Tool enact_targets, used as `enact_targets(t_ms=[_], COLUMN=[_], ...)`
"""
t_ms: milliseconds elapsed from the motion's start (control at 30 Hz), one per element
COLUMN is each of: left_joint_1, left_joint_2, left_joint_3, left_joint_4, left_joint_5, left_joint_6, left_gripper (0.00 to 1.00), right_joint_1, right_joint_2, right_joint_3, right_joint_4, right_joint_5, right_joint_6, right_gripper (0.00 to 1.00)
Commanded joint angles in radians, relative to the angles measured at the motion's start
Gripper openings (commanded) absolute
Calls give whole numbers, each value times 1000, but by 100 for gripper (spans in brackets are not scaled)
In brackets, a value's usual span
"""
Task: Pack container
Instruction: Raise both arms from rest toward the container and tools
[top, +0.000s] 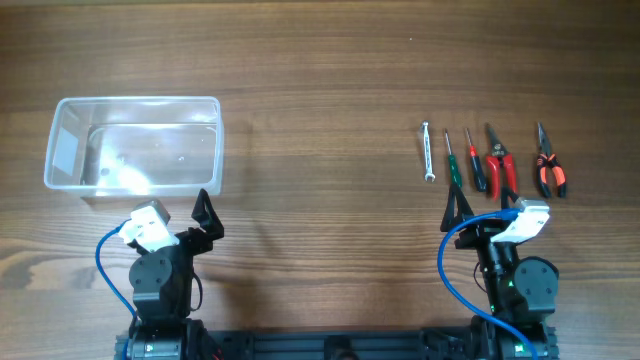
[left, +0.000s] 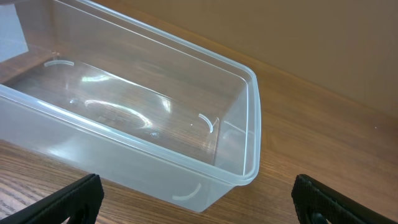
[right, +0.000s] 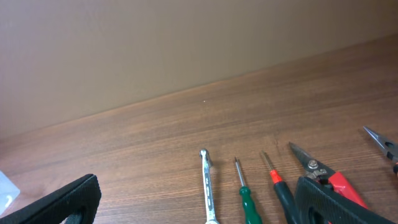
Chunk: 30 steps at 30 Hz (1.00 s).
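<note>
Left fingers (left: 68, 202) and right fingers (right: 62, 202) gape wide; broad tabletop (top: 320, 100) separates the clear, thin-rimmed, round-cornered container (top: 135, 100) from the tools (top: 499, 168).

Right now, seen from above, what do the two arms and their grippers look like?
The left arm and right arm are black with rounded joints. Each carries a white block near the wrist and a looping blue cable. The gripper fingers are matte black and tapered.
</note>
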Motion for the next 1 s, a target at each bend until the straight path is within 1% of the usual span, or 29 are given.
enact_targets(t_ms=[0, 400, 467, 533, 567, 600, 633, 667, 700, 733, 800, 867, 933, 967], left_joint_1=[-7, -7, -7, -7, -7, -7, -7, -7, -7, -7, -7, -7, -7, -6], left_joint_2=[-7, -7, -7, -7, -7, -7, -7, -7, -7, -7, -7, -7, -7, -4], left_joint_3=[-9, -9, -9, -9, -9, -9, -9, -9, -9, -9, -8, 15, 66, 106], left_joint_4=[6, 6, 49, 61, 63, 61, 58, 66, 63, 51, 62, 105, 136, 129], left_joint_5=[-13, -13, -10, 57, 75, 79, 108, 198, 236, 237, 233, 253, 251, 225], left_joint_6=[-13, -13, -18, -21, -20, -21, -21, -29, -28, -28, -27, -28, -27, -27], left_gripper=[100, 100, 100, 100, 100, 100, 100, 100, 100, 100, 100, 100, 100, 100], right_joint_1=[-4, -4, -4, -4, -4, -4, -4, -4, -4, -4, -4, -4, -4, -4], right_joint_2=[-8, -8, -8, -8, -8, -8, -8, -6, -1, 6, 30, 65, 113, 154], right_joint_3=[-8, -8, -8, -8, -8, -8, -8, -8, -8, -8, -3, 22, 61, 100], right_joint_4=[6, 6, 6, 5, 5, 6, 7, 7, 8, 13, 76, 131, 172, 174], right_joint_5=[-15, 3, -8, -13, -25, -35, -46, -39, -34, -39, -86, -90, -92, -89], right_joint_6=[8, -3, 20, 89, 156, 260, 397, 562, 637, 668, 678, 660, 555, 480], right_gripper=[100, 100, 100, 100, 100, 100, 100, 100, 100, 100, 100, 100, 100, 100])
